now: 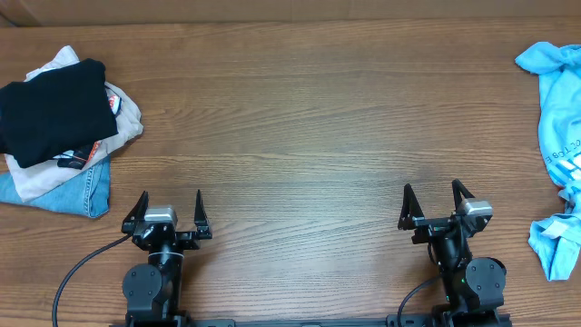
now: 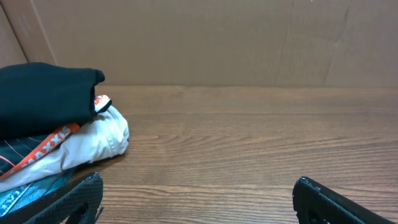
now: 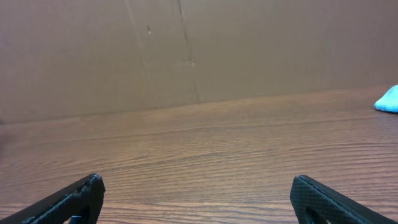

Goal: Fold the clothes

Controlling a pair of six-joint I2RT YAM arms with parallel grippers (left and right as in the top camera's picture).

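The clothes, a crumpled sky-blue T-shirt [image 1: 560,136] with white lettering, lie at the table's right edge, partly cut off by the frame. A small bit of the T-shirt [image 3: 388,99] shows at the far right of the right wrist view. My right gripper [image 1: 432,193] is open and empty near the front edge, well to the left of the shirt. In its own view the right gripper [image 3: 197,183] has only bare wood between its fingers. My left gripper [image 1: 170,202] is open and empty at the front left. Only wood lies between the left gripper [image 2: 198,185] fingers in its own view.
A pile of other garments sits at the far left: a black folded garment [image 1: 50,107] on a beige one [image 1: 124,120], over blue jeans [image 1: 86,193]. The same pile [image 2: 56,118] fills the left of the left wrist view. A cardboard wall [image 3: 199,50] backs the table.
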